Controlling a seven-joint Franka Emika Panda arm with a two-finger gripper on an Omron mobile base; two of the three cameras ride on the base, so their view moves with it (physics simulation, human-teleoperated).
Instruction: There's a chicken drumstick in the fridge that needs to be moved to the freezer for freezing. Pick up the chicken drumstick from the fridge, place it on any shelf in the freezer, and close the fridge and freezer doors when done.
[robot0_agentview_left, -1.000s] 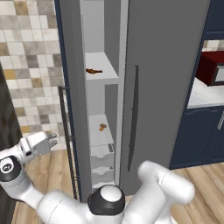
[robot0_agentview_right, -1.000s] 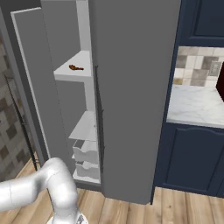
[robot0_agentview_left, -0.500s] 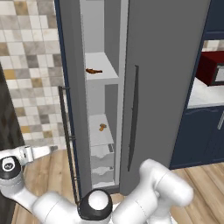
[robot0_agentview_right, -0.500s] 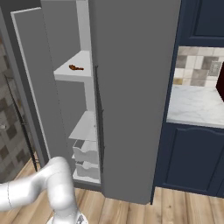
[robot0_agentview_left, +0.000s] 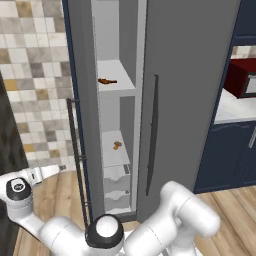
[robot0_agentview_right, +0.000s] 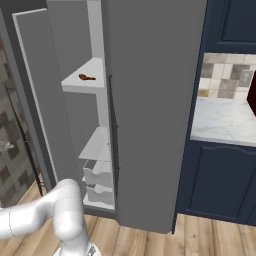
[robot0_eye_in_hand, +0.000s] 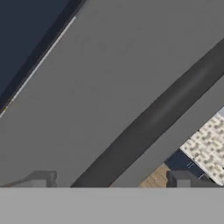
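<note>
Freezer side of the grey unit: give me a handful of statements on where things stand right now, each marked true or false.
1. The chicken drumstick lies on a shelf in the freezer. True.
2. The fridge door stands wide open. False: it is shut, flush with the front of the unit.
3. The freezer door is shut. False: it is swung open, and the shelves and drawers show.
4. An orange-tan lump sits on a lower freezer shelf. True.
5. The gripper holds the drumstick. False: it is beside the freezer door handle, jaws empty.
</note>
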